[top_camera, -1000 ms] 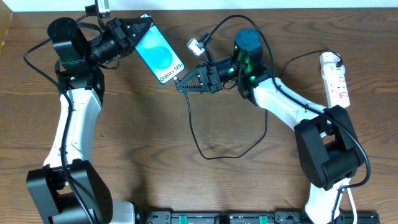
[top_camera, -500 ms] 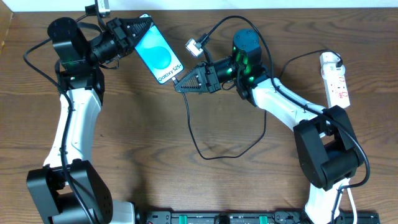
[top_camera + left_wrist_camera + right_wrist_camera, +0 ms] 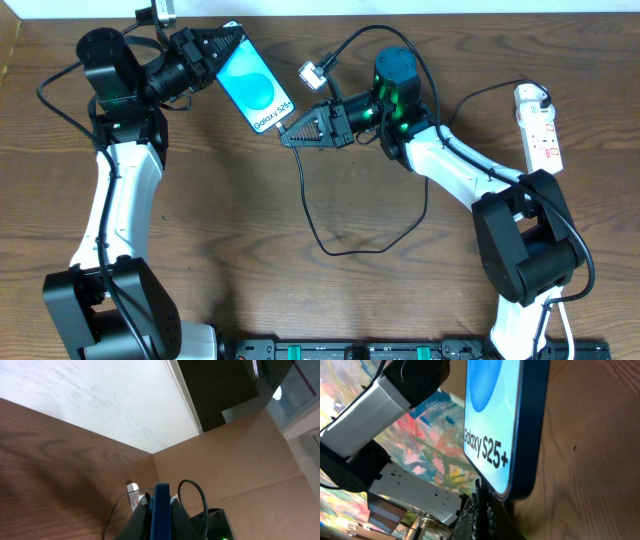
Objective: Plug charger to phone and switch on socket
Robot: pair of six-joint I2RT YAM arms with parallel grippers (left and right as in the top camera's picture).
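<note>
Seen from overhead, the left tool (image 3: 228,40) is clenched on the upper end of the phone (image 3: 257,90). It holds the phone off the tabletop (image 3: 230,250) at about 11 o'clock in the view, with the screen lit and facing up. The phone's lower end points toward 5 o'clock, where the right tool (image 3: 287,139) meets it, jaws pinched together on the tip end of the charger (image 3: 318,232). The black cable drops from that tool toward 6 o'clock, loops over the wood and climbs back toward 2 o'clock. There it seems to run to the socket (image 3: 538,125), which lies flat at the 3 o'clock edge, well apart from both tools.

In the left wrist view, the phone (image 3: 161,510) shows edge-on as a thin blue strip at 6 o'clock, gripped between the left tool's dark fingers (image 3: 139,522). Beyond it are wood and a pale wall.

In the right wrist view, the phone (image 3: 495,420) fills the upper middle, its bottom edge just above the right tool (image 3: 481,510) at 6 o'clock. A thin dark piece rises from between the jaws to that edge. I take it for the connector, but I cannot tell whether it is seated in the port.

My judgement is that the task is at the plugging-in step, with the tip at the port or just entering it. Seating it fully is left to do, and the socket switch looks untouched
</note>
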